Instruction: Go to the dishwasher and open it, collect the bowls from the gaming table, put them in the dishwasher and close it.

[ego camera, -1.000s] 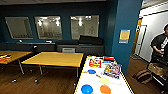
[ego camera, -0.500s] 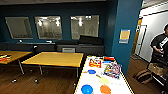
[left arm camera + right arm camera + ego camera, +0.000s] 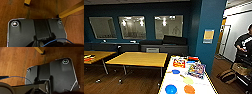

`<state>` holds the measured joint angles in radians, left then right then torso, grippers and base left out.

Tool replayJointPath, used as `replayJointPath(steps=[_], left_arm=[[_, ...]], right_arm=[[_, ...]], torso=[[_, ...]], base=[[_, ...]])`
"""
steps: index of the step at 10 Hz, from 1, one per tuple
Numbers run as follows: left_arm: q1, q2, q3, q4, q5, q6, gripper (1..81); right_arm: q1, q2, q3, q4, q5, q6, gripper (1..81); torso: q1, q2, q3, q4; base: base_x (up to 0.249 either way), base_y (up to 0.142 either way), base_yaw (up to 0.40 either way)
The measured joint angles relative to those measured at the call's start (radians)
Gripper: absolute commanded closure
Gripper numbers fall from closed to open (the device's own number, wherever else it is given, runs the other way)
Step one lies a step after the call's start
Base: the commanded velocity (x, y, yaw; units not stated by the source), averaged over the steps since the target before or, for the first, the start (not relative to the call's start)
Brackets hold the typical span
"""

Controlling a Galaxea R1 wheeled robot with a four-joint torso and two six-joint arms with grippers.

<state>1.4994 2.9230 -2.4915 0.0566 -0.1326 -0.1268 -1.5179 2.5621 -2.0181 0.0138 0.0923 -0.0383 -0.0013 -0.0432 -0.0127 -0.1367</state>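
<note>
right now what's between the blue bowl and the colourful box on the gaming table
In the head view, a pale yellow-green bowl lies between the blue bowl and the colourful box on the gaming table.

Gaming table [image 3: 170,82], pale cream top with yellow edge, runs lengthwise away from the camera at lower right of the head view, carrying near its close end a blue bowl [image 3: 171,89] just beside an orange bowl [image 3: 189,89], both upright and apart from each other.

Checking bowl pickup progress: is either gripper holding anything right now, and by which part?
Neither gripper is holding anything; the blue bowl and orange bowl lie on the gaming table.
</note>
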Motion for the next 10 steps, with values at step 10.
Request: replayJointPath(steps=[10], left_arm=[[-0.009,0.017,-0.003,0.0,-0.003,0.0,1.0]], right_arm=[[0.153,-0.684,0.616,0.001,0.072,0.19,1.0]], torso=[[0.0,0.0,-0.086,0.0]], base=[[0.0,0.0,0.0]])
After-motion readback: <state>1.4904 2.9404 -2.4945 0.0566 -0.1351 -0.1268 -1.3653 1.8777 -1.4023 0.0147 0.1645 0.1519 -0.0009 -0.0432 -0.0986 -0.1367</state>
